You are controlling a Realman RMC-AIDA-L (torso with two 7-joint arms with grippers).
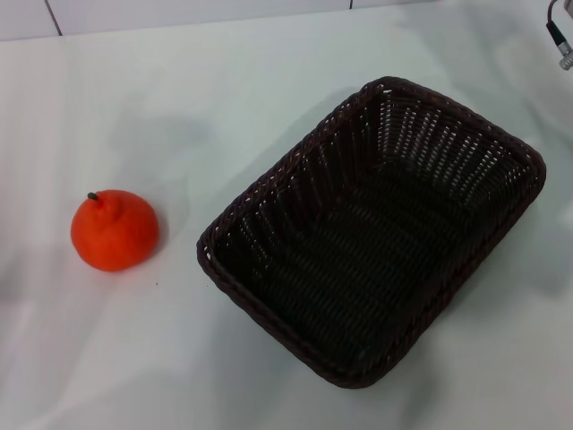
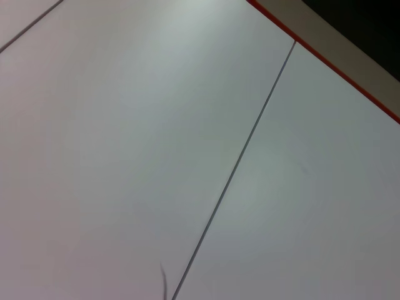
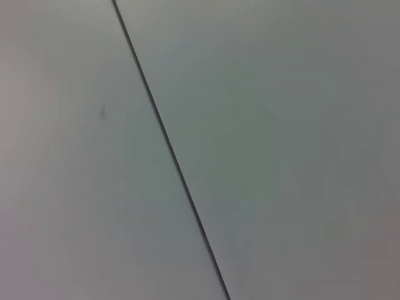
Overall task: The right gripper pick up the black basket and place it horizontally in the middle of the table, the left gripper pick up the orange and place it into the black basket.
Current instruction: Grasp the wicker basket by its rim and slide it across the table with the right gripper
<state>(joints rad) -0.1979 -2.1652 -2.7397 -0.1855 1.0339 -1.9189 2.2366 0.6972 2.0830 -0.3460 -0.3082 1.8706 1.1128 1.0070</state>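
On the table (image 1: 269,72), seen from the head camera, sits a basket (image 1: 372,233), dark brown-black woven wicker, rectangular with rounded corners and a braided rim. It stands upright with its open side up and holds nothing. Its long sides run on a diagonal, one corner toward the far right of the table and the opposite corner toward the near middle.

To the left of the basket, well apart from it, an orange (image 1: 115,230) rests on the table. It is bright orange and round, with a bumpy raised top and a small dark stem.

Beyond the basket's far right corner, at the upper right edge of the head view, a cable with a grey metal plug (image 1: 561,43) pokes into sight; what it belongs to cannot be told.

Neither gripper shows in any view, but their fingers are spread; it cannot be told how the basket or the orange lies relative to either one. Nothing touches the basket or the orange.

The left wrist view shows only pale flat panels split by thin dark seams (image 2: 237,169), with a red-edged border (image 2: 325,59) at one corner. The right wrist view shows a pale surface crossed by one dark seam (image 3: 172,153).
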